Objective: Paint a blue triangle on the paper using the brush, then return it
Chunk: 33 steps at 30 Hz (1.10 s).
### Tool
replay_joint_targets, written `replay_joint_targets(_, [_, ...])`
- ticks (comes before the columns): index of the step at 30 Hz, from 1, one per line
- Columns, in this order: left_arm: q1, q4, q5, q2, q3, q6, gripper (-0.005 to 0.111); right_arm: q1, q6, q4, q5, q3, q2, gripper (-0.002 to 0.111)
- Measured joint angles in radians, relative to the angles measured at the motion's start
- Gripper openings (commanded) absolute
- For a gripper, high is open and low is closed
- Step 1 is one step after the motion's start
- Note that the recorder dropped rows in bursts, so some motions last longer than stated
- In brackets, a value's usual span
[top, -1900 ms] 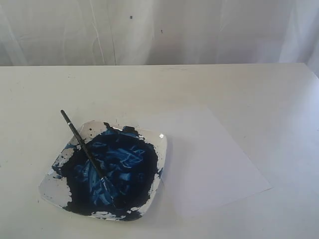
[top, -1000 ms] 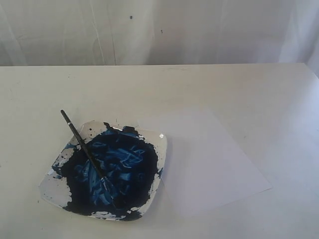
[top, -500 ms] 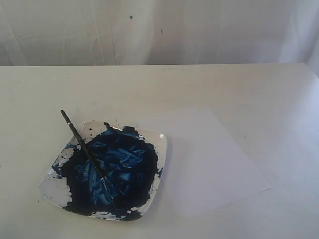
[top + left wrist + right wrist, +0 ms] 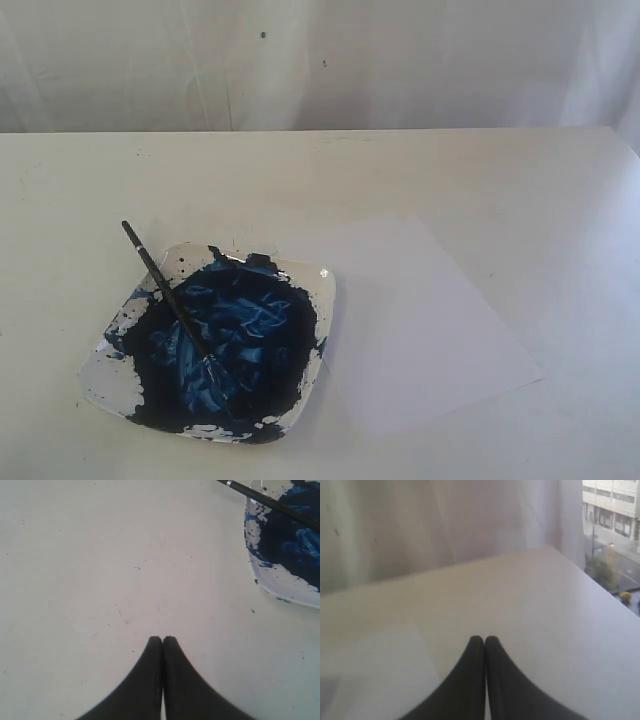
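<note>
The black-handled brush (image 4: 172, 300) lies across the square white dish (image 4: 115, 385), bristles down in the dark blue paint and handle end sticking out over the dish's far left rim. The white paper (image 4: 420, 320) lies flat just right of the dish and carries no paint; no blue triangle shows. Neither gripper appears in the exterior view. My left gripper (image 4: 163, 639) is shut and empty over bare table, with the dish (image 4: 265, 582) and brush handle (image 4: 270, 501) off to one side. My right gripper (image 4: 484, 639) is shut and empty, with the paper (image 4: 370, 675) beside it.
The off-white table (image 4: 480, 180) runs back to a white curtain (image 4: 320, 60). Its right edge shows in the right wrist view, with a window and street (image 4: 612, 545) beyond.
</note>
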State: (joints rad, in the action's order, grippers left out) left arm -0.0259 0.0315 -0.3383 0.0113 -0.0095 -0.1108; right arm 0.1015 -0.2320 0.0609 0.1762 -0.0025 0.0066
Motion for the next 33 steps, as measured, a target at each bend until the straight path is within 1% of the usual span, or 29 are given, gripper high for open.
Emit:
replay_joint_targets(1, [0.000, 0.000, 0.000, 0.000, 0.000, 0.000, 0.000, 0.000, -0.020, -0.007, -0.052, 0.000, 0.000, 0.000])
replay_joint_targets(2, [0.000, 0.000, 0.000, 0.000, 0.000, 0.000, 0.000, 0.000, -0.038, -0.017, -0.165, 0.000, 0.000, 0.000])
replay_joint_targets(3, [0.000, 0.000, 0.000, 0.000, 0.000, 0.000, 0.000, 0.000, -0.043, -0.019, -0.216, 0.000, 0.000, 0.000])
replay_joint_targets(7, [0.000, 0.000, 0.000, 0.000, 0.000, 0.000, 0.000, 0.000, -0.054, -0.023, -0.357, 0.000, 0.000, 0.000])
replay_joint_targets(11, [0.000, 0.000, 0.000, 0.000, 0.000, 0.000, 0.000, 0.000, -0.066, -0.023, -0.417, 0.000, 0.000, 0.000])
replay_joint_targets(13, [0.000, 0.000, 0.002, 0.000, 0.000, 0.000, 0.000, 0.000, -0.132, -0.023, -0.426, 0.000, 0.000, 0.000])
replay_joint_targets(15, [0.000, 0.000, 0.006, 0.000, 0.002, 0.000, 0.000, 0.000, -0.237, 0.017, -0.422, 0.000, 0.000, 0.000])
replay_joint_targets(17, [0.000, 0.000, 0.014, 0.000, 0.003, 0.000, 0.000, 0.007, -0.370, 0.146, -0.389, -0.005, 0.000, 0.000])
replay_joint_targets(18, [0.000, 0.004, 0.025, 0.000, 0.003, 0.000, 0.000, 0.022, -0.470, 0.274, -0.375, -0.025, 0.001, 0.000])
replay_joint_targets(19, [0.000, 0.016, 0.036, 0.000, 0.003, 0.002, 0.000, 0.032, -0.517, 0.338, -0.373, -0.038, 0.009, 0.000])
replay_joint_targets(23, [0.000, 0.136, 0.097, 0.000, 0.003, 0.016, 0.000, 0.066, -0.760, 0.670, -0.381, -0.124, 0.147, 0.000])
replay_joint_targets(26, [0.000, 0.167, 0.154, 0.000, 0.003, 0.019, 0.000, 0.082, -0.922, 0.899, -0.428, -0.203, 0.319, 0.000])
replay_joint_targets(28, [0.000, 0.184, 0.220, 0.000, 0.003, 0.023, 0.000, 0.088, -1.052, 1.087, -0.498, -0.282, 0.532, 0.000])
replay_joint_targets(31, [0.000, 0.188, 0.260, 0.000, 0.003, 0.042, 0.000, 0.089, -1.111, 1.189, -0.574, -0.367, 0.759, 0.000])
replay_joint_targets(33, [0.000, 0.198, 0.274, 0.000, 0.003, 0.101, 0.000, 0.089, -1.133, 1.220, -0.638, -0.430, 0.918, 0.000])
